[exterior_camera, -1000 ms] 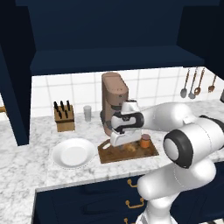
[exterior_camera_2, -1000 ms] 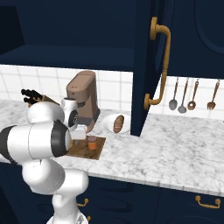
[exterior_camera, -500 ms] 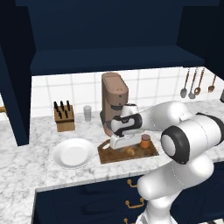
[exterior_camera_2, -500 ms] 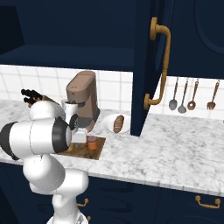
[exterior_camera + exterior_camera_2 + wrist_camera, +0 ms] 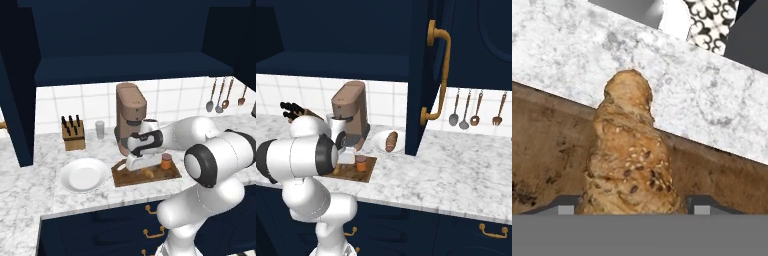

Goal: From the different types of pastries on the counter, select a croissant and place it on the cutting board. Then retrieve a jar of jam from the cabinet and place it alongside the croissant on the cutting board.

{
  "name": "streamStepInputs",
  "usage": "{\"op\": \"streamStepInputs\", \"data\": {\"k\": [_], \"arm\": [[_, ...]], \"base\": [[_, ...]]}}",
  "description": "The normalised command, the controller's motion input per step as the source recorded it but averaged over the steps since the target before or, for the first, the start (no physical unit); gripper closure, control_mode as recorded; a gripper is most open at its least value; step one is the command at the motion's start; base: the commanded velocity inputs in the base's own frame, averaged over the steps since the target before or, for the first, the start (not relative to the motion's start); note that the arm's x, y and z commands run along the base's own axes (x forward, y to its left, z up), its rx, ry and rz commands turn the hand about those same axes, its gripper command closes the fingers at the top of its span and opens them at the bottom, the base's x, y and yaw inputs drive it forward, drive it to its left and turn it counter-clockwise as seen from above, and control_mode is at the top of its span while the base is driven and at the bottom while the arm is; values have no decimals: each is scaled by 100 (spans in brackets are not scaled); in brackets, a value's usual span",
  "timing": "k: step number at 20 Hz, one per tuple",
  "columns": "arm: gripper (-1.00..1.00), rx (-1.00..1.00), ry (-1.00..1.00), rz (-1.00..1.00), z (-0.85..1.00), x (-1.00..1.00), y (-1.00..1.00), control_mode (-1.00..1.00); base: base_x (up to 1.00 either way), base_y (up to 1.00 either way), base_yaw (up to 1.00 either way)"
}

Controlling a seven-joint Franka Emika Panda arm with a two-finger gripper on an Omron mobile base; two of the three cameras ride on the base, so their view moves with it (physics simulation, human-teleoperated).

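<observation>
Croissant [image 5: 629, 160] rough, flaky, seeded; board [image 5: 547, 150] matt mottled wood; tabletop [image 5: 702, 95] smooth veined marble; plate [image 5: 82, 176] glossy white.

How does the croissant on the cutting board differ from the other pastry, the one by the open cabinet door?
The croissant is golden-tan, tapered and seeded; the loaf is darker reddish-brown and a plumper oval. The croissant lies on the dark wooden cutting board beside the jar of jam, while the loaf rests on a white plate. The pincer flanks the croissant; nothing is near the loaf. Both are small baked pieces above the marble counter.
</observation>
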Motion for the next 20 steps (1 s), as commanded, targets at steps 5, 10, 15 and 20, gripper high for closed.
{"op": "streamStepInputs", "data": {"k": [5, 10, 15, 20], "arm": [[-100, 4, 0, 0, 10, 0, 0, -100], [-100, 0, 0, 2, 40, 0, 0, -100], [-100, 0, 0, 4, 35, -9, -6, -100], [-100, 0, 11, 5, 6, -72, -25, -100]], "base": [[0, 0, 0], [0, 0, 0], [0, 0, 0], [0, 0, 0]]}}
